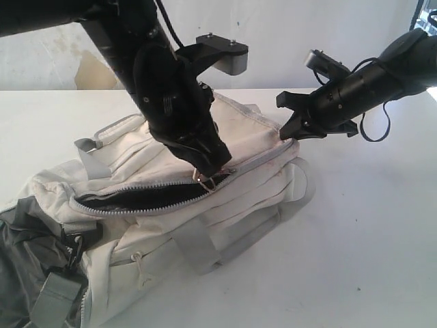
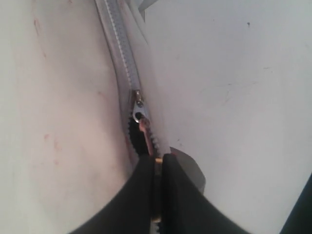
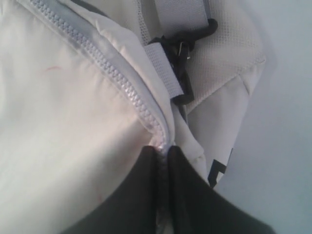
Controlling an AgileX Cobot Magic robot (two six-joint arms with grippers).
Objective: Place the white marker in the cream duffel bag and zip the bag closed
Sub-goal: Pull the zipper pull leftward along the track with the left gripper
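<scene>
The cream duffel bag [image 1: 256, 137] lies on the white table [image 1: 369, 239]. Its grey zipper gapes open [image 1: 136, 198] along the left stretch, showing a dark inside. My left gripper [image 1: 207, 176] is shut on the coppery zipper pull [image 2: 145, 127], just behind the slider [image 2: 138, 105]; the teeth beyond the slider are meshed. My right gripper [image 1: 293, 133] is shut on the zipper tape at the bag's far end [image 3: 163, 146] and holds that edge raised. The white marker is out of view.
A dark grey fabric item [image 1: 27, 260] lies against the bag's lower left end. A grey webbing handle [image 1: 198, 246] loops over the bag's near side. A black clip on a grey strap [image 3: 180, 48] sits near the right gripper.
</scene>
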